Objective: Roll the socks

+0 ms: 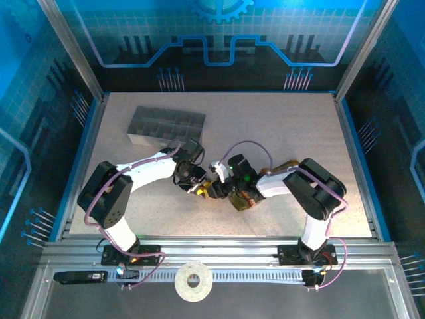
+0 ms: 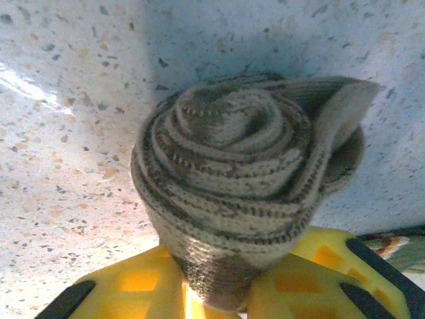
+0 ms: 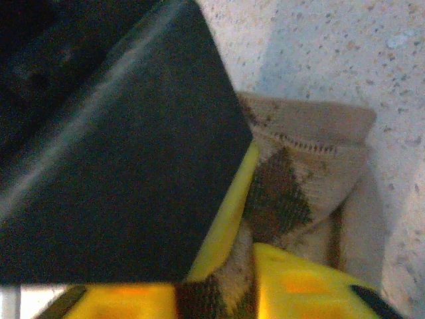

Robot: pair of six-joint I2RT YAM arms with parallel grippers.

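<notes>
Left arm point(image 1: 143, 169), right arm point(image 1: 275, 185) folded inward, wrists nearly touching, left jaws clamped

Bare table point(image 1: 299, 133) lies open across the far centre and right. A tray point(image 1: 166, 125) blocks the far left. The left gripper point(image 1: 199, 187) and right gripper point(image 1: 229, 193) crowd the near middle, meeting at a sock point(image 2: 226, 199).

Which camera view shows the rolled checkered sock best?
Left wrist: the checkered sock shows its spiral end close up. Right wrist: its diamond side, half behind a dark part. Top external: a tiny brown patch.
</notes>
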